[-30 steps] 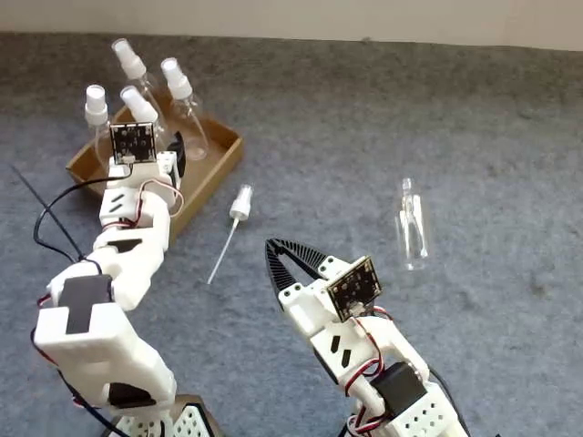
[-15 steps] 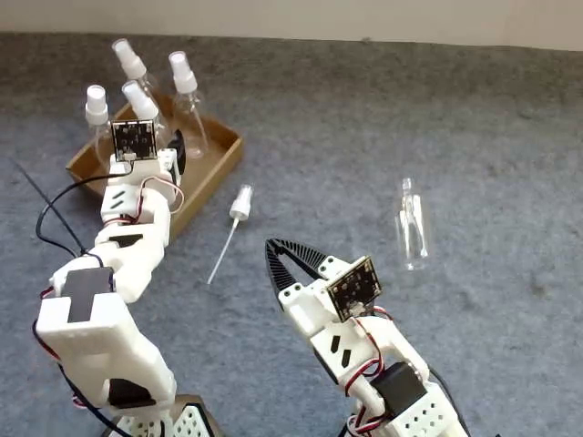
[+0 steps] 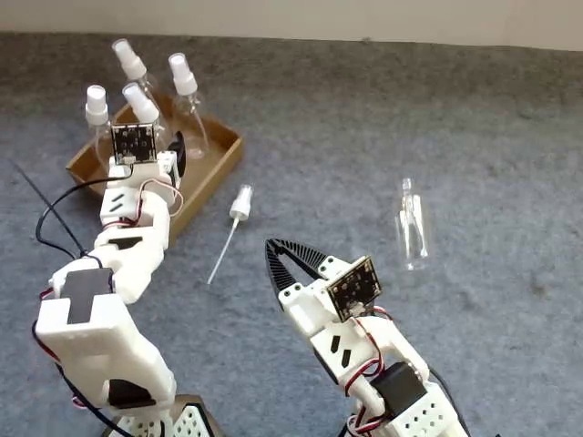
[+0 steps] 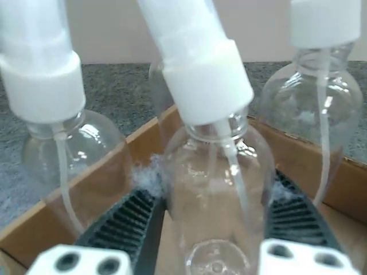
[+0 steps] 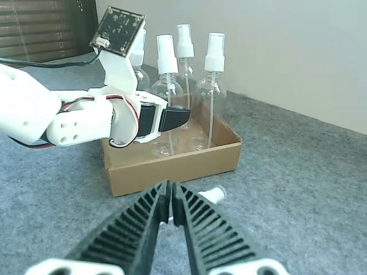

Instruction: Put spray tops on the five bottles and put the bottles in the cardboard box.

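Several clear bottles with white spray tops stand in the cardboard box [image 3: 215,170] at the far left. My left gripper [image 3: 157,138] is inside the box, opening around one tilted bottle [image 4: 215,177], its ribbed fingers [image 4: 129,223] on either side. A loose spray top [image 3: 240,204] with a long tube lies on the carpet just right of the box. One bare bottle [image 3: 412,228] lies on its side at mid-right. My right gripper [image 3: 271,255] is shut and empty, low over the carpet, with the loose spray top [image 5: 213,195] just beyond its tips.
Grey carpet [image 3: 364,118] covers the whole table. The box [image 5: 172,163] and the left arm [image 5: 74,120] stand straight ahead of the right gripper [image 5: 170,192]. A black cable [image 3: 50,209] loops beside the left arm. A pale wall runs along the far edge.
The left arm shifted slightly in the box and the bottle at the back right nudged a little to the right. The right arm has not moved.
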Controlling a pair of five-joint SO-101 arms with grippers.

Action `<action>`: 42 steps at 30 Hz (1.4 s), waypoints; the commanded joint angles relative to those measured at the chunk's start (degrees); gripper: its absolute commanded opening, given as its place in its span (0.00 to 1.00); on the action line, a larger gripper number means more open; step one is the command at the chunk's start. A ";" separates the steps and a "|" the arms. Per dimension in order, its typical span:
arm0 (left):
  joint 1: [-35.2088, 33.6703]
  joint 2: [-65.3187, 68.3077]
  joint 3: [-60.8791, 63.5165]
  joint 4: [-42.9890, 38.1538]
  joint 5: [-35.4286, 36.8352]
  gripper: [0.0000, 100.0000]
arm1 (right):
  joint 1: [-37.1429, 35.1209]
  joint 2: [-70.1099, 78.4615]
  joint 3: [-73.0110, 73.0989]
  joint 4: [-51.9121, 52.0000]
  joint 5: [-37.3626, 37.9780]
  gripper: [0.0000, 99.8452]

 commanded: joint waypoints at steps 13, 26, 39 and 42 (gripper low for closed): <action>-0.04 -5.05 5.58 -0.35 0.00 0.21 | 2.59 -0.66 6.99 0.31 0.00 0.00; 0.13 -19.21 16.04 0.09 -0.26 0.21 | 2.59 -0.66 6.99 0.31 0.00 0.00; 1.19 -39.16 30.64 7.82 -5.80 0.21 | 3.82 -0.66 6.99 3.65 0.00 0.00; 1.71 -45.41 30.37 17.76 -6.07 0.21 | 7.78 -0.75 6.99 3.21 0.00 0.00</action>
